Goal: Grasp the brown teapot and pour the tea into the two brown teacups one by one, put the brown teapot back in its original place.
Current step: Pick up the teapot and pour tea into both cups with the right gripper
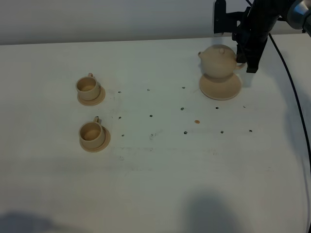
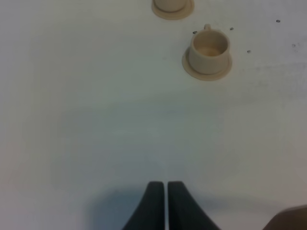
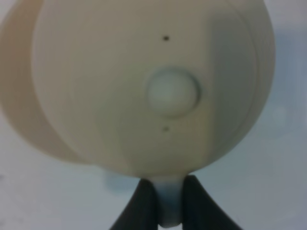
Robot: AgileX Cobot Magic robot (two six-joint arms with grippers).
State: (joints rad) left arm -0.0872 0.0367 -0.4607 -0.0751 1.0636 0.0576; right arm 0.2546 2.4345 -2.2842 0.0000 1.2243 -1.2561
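Teapot [image 1: 219,62] upright, spout leftward

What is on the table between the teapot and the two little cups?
In the high view, only bare white table, a few small dark dots and one orange speck separate the brown teapot from the two teacups.

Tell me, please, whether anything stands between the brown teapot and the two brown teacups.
Nothing visible does. The right gripper has its jaws closed on the brown teapot. The table between it and the two brown teacups shows only flat dark dots and a tiny orange speck.
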